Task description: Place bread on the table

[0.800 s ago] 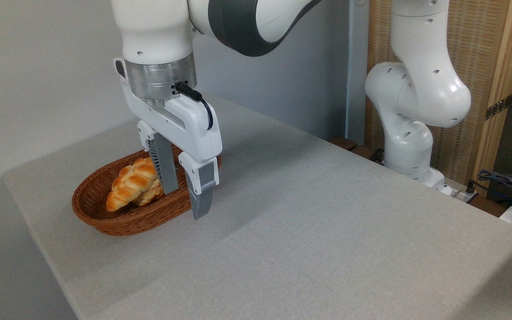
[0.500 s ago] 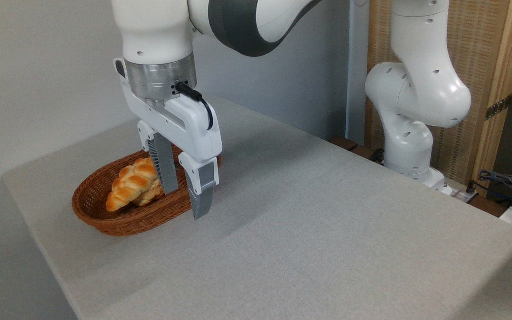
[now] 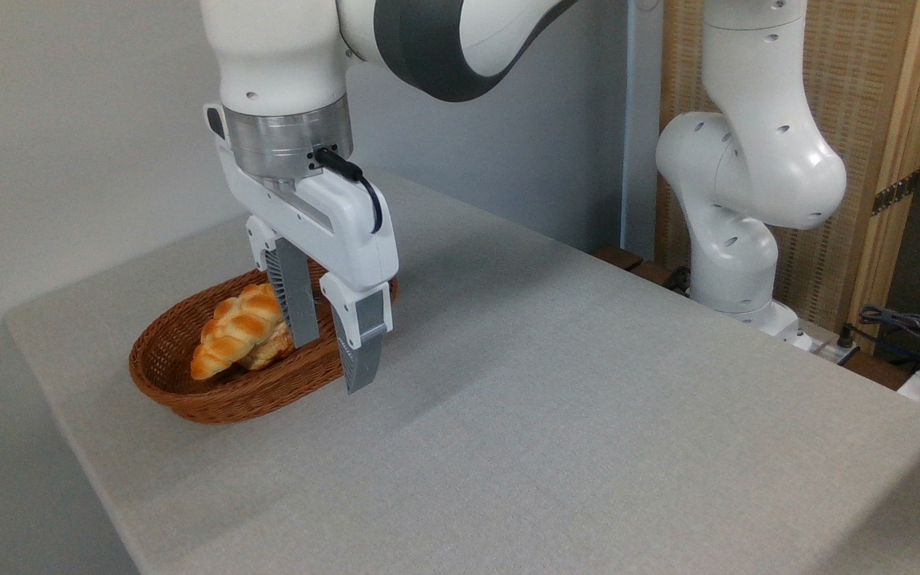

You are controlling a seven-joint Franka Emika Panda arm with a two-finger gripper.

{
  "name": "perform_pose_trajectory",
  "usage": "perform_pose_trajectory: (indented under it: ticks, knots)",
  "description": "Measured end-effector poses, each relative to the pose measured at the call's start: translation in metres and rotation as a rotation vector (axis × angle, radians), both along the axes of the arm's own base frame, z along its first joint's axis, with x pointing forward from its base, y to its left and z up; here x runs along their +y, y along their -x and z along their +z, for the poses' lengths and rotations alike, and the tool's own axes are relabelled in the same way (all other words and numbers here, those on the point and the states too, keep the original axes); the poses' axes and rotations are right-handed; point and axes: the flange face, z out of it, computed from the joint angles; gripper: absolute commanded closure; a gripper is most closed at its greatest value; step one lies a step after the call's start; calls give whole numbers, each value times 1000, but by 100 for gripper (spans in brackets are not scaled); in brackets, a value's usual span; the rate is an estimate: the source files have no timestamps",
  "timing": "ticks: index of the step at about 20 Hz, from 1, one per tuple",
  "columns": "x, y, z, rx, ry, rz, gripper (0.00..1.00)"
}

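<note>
Claw (image 3: 332,359) hangs over the right end of the wicker basket (image 3: 188,399), fingers spread wide, nothing between them. Far finger hangs in the air above the basket, higher than the bread; near finger sits in front of the rim, seemingly outside it.

Bread (image 3: 238,329): braided loaf lying in the basket, leaning on a paler bun (image 3: 272,350) partly hidden behind the far finger.

Risks, as judged:
- Fingers hover above the basket, straddling neither its wall nor the loaf. Closing here would likely grip nothing but air.
- Loaf lies mostly left of the claw; a grasp at its tapered end could slip or swing.
- Bun touches the loaf, so it may get nudged or caught too.
- Glossy crust looks slippery.

Counter (image 3: 588,415): light grey, fabric-like, rounded corner, bare right of the basket, ample room for placing. Pale walls behind; woven screen (image 3: 859,120) and cables (image 3: 907,327) at right, off the counter.
</note>
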Motion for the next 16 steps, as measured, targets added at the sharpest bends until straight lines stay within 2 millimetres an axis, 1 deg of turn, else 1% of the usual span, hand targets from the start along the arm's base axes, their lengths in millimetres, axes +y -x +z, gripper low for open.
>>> perform_pose_trajectory:
  ticks: [8, 11, 13, 16]
  knots:
    - [-11, 0, 0, 16, 68, 110, 0]
    - [-19, -1, -1, 25, 105, 124, 0]
    - [-32, -1, -4, 37, 136, 133, 0]
    - [-66, -4, -7, 34, 154, 176, 0]
